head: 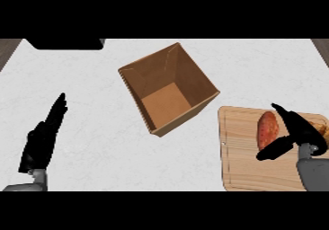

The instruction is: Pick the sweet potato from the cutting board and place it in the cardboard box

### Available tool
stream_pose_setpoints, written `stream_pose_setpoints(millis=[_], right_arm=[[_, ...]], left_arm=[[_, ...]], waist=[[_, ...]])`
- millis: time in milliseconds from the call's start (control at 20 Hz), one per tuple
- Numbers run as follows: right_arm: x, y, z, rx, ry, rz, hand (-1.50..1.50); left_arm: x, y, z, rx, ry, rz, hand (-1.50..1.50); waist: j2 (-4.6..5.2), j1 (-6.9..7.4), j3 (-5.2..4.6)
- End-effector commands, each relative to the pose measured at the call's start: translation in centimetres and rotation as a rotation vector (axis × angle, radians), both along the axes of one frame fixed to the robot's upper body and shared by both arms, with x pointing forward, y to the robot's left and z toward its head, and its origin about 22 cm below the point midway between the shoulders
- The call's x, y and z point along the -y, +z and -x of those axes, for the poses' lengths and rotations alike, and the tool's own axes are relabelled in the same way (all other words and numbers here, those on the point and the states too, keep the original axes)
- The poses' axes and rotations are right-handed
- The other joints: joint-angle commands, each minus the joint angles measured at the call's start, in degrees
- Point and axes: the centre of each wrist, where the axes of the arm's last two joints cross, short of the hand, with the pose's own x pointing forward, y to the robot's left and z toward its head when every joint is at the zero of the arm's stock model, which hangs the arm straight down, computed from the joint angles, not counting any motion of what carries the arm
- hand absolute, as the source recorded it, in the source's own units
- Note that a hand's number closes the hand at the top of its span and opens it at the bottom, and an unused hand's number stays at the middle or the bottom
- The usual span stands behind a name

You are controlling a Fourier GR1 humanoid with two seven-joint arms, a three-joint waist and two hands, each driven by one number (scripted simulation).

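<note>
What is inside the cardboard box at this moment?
The cardboard box shows only its bare brown floor and walls. The near wall hides a small strip of the floor. The sweet potato lies on the cutting board.

White marbled counter (94, 134) with faint grey veins filling nearly the whole view, dark wood-grain strips at the top left corner (4, 49) and top right corner (324, 47), flat black object (64, 43) at the counter's far edge, soft even light

White marbled counter (94, 134), black obj (64, 43) at top-left edge, dark wood strips at both top corners
</note>
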Motion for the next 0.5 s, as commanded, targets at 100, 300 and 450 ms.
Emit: stream_pose_setpoints(millis=[100,300,450], right_arm=[[-1.8,-0.5,-1.5,-0.010,-0.001,-0.056,1.50],[-0.8,-1.0,0.5,0.107,0.017,0.099,1.50],[-0.1,0.9,0.7,0.138,0.009,0.172,1.50]], left_arm=[[0.8,-1.6,-0.5,0.007,0.007,-0.004,0.00],[-1.7,-0.2,0.1,0.004,0.010,-0.004,0.00],[-0.6,-1.0,1.3,-0.007,0.004,0.000,0.00]], waist=[[0.12,0.00,0.14],[0.08,0.00,0.15],[0.04,-0.06,0.14]])
